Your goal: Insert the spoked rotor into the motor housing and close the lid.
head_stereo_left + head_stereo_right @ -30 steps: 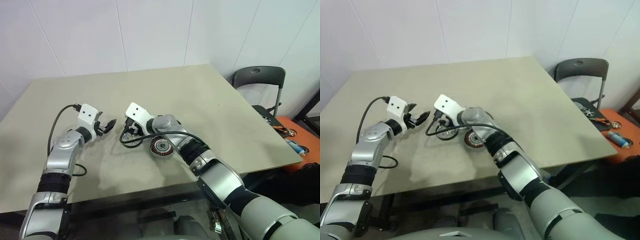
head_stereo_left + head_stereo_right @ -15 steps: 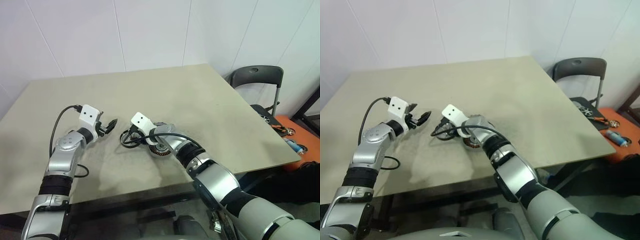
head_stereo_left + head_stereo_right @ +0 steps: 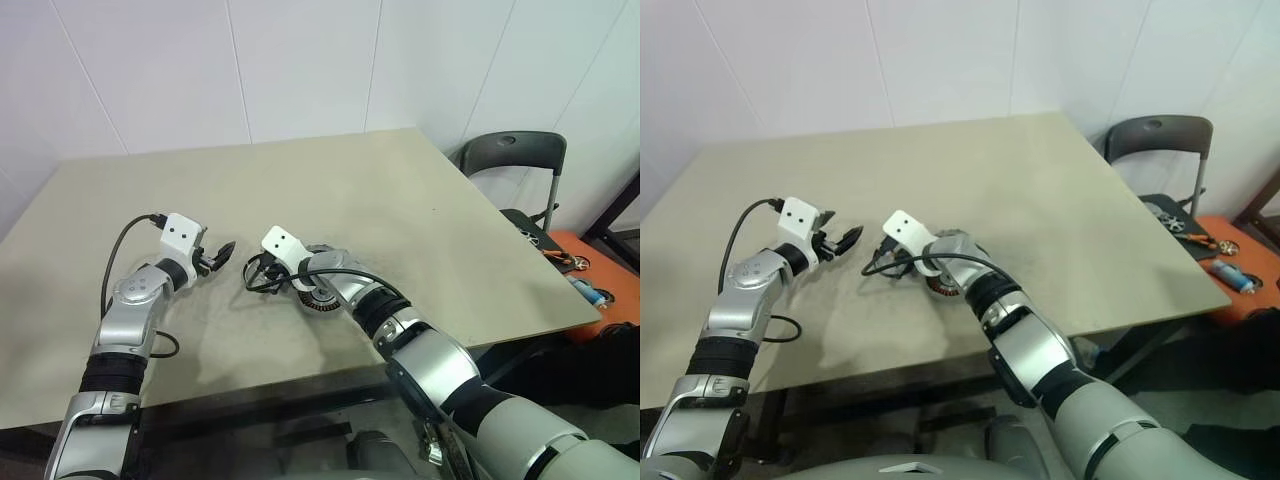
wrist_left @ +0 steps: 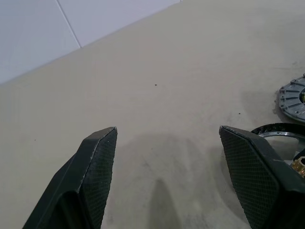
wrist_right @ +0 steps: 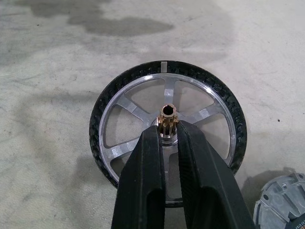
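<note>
Now-closed right jaws on rotor point(image 5: 167, 143) pinion point(image 5: 167, 121)

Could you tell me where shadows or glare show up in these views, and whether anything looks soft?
Right wrist view: sharp; rotor spokes glint, dark shadow patches lie on the table beyond it. Left wrist view: soft shadow on the table between the fingers. Left eye view: even light, faint arm shadows beside the housing.

Arms: silver-grey shells, black joint bands. White camera box on each wrist, black cable looping off. Left gripper point(image 3: 216, 256), right gripper point(image 5: 167, 137): black fingers, cross-hatched pads point(image 4: 245, 162).
</note>
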`<state>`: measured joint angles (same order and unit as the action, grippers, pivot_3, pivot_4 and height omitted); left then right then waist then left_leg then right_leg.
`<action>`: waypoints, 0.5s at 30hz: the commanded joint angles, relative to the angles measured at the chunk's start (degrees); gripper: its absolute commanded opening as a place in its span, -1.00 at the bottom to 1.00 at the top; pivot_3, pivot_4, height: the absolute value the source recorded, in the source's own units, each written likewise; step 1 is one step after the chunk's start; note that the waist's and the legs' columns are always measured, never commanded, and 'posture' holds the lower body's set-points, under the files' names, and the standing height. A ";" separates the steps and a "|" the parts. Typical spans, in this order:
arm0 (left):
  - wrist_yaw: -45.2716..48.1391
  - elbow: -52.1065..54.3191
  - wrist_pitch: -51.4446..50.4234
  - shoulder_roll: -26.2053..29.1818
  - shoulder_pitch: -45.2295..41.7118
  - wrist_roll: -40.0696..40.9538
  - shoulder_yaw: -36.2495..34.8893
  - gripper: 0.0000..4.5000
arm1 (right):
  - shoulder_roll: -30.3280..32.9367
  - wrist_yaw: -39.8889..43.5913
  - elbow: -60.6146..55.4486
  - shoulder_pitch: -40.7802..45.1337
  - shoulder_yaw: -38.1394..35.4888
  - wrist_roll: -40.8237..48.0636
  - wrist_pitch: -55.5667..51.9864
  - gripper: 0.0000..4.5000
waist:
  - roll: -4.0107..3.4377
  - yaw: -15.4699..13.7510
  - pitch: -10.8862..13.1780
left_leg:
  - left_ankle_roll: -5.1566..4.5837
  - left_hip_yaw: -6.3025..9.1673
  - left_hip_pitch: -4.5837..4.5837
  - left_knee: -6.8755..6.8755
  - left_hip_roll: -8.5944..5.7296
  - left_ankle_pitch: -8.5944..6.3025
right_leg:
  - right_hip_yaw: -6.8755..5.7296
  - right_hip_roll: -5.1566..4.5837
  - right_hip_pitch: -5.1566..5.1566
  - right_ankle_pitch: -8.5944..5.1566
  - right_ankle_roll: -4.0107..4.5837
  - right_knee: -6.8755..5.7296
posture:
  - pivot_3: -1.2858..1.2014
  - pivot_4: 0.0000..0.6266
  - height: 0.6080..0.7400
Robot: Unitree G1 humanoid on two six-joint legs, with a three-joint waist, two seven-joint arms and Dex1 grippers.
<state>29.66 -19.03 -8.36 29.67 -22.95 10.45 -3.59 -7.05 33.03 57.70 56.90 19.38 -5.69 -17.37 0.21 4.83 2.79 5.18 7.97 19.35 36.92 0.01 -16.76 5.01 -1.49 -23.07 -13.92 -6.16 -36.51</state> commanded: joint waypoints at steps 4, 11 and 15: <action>-0.49 -0.01 1.44 0.13 -0.74 -0.64 -1.44 0.62 | -3.06 1.07 -2.26 -1.13 1.08 -1.03 -0.87 -0.96 | 0.00 0.25 0.00 | 0.00 0.00 0.00 -0.01 0.00 0.00 | 0.00 0.00 0.00 0.00 0.00 0.01 | 0.03 -1.00 1.00; -0.81 -0.57 1.99 -0.27 -0.44 -0.94 -1.35 0.62 | -3.62 1.06 -3.01 -1.97 0.98 -0.61 -0.67 -0.96 | 0.00 0.86 0.00 | 0.00 0.00 0.00 -0.04 0.00 0.00 | 0.00 -0.01 0.00 0.00 0.00 0.04 | 0.03 -1.00 1.00; -0.92 -0.24 1.85 -0.44 -0.19 -0.95 -1.44 0.62 | -3.36 1.24 -3.47 -2.25 0.33 0.06 -0.55 -0.96 | 0.00 0.82 0.00 | 0.00 0.01 0.00 -0.05 0.00 0.00 | 0.00 -0.01 -0.01 0.00 0.00 0.04 | 0.03 -1.00 1.00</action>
<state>29.17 -20.27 -7.40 29.05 -22.70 9.95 -3.60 -7.02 34.14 55.20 55.65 20.22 -6.05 -18.09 0.21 5.65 2.79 5.18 7.98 19.36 36.87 0.01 -16.76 5.01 -1.50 -23.08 -13.92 -6.16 -36.47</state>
